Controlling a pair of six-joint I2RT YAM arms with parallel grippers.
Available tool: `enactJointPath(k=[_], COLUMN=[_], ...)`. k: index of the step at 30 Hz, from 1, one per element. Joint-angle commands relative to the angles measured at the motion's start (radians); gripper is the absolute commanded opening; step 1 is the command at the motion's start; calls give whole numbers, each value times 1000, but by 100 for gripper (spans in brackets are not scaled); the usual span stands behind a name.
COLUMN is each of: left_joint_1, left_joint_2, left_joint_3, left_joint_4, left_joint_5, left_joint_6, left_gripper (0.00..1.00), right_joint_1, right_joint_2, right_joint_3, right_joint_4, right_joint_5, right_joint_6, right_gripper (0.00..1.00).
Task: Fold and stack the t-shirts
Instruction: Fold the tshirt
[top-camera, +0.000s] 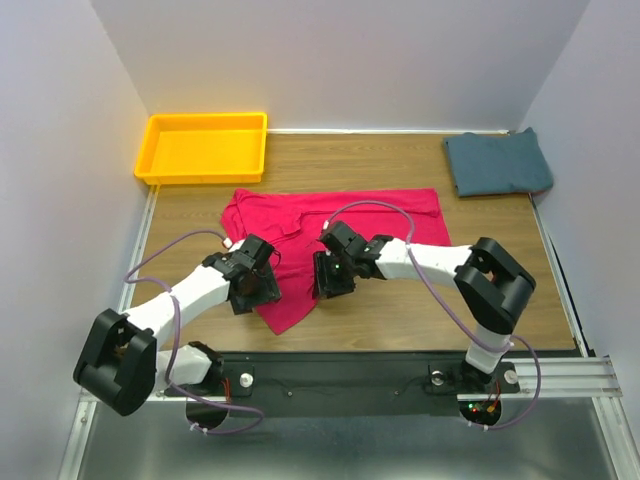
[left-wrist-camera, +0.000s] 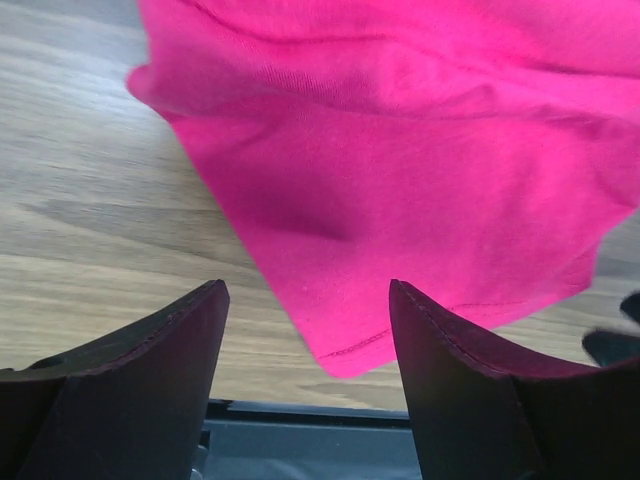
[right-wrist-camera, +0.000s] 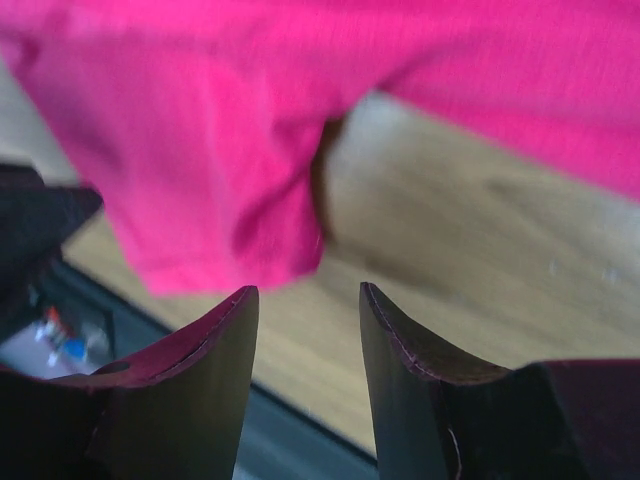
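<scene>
The crimson-pink t-shirt (top-camera: 345, 218) lies spread across the middle of the table, with a flap reaching toward the near edge. My left gripper (top-camera: 256, 288) is at the flap's left edge, open and empty. In the left wrist view the shirt's hemmed corner (left-wrist-camera: 400, 200) lies just ahead of the open gripper (left-wrist-camera: 308, 300). My right gripper (top-camera: 332, 276) is at the flap's right edge, open and empty. In the right wrist view a fold of the shirt (right-wrist-camera: 200, 150) hangs just beyond the left finger of the gripper (right-wrist-camera: 305, 300). The teal-blue t-shirt (top-camera: 497, 163) lies folded at the back right corner.
A yellow plastic tray (top-camera: 160, 150) stands at the back left. Walls close in on the left, back and right. The black rail (top-camera: 350, 372) runs along the table's near edge, just past the shirt's flap.
</scene>
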Motion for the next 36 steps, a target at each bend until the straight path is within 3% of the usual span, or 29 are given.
enactJointPath(k=[1,11,15,16,19,20,26,31,36], left_joint_1=[-14,-39,-43,-45,-51,-51,-51,-51,-51], left_joint_2=[45,113,122,120,111,108,64,18,17], left_joint_3=[-28,-45,-45,-43,-43,-43,-37,13,173], left_joint_4=[31,58,60,60,58,58,57,28,-38], left_joint_5=[9,33,33,32,29,29,18,-32,-121], left_joint_6=[-19,-16,-17,-17,-19,-19,-17,-14,4], left_gripper=[74,51,30,19,7,6,0,0,0], right_joint_1=[19,31,37,40,45,45,45,43,26], right_joint_2=[50,116,139,146,149,147,107,72,46], right_joint_3=[64,80,87,87,89,89,84,101,145], right_joint_4=[71,76,78,79,79,79,76,73,61], right_joint_5=[39,49,43,45,46,48,63,89,108], right_joint_6=[31,43,43,41,41,41,38,32,29], right_gripper=[51,50,48,48,42,39,1,1,1])
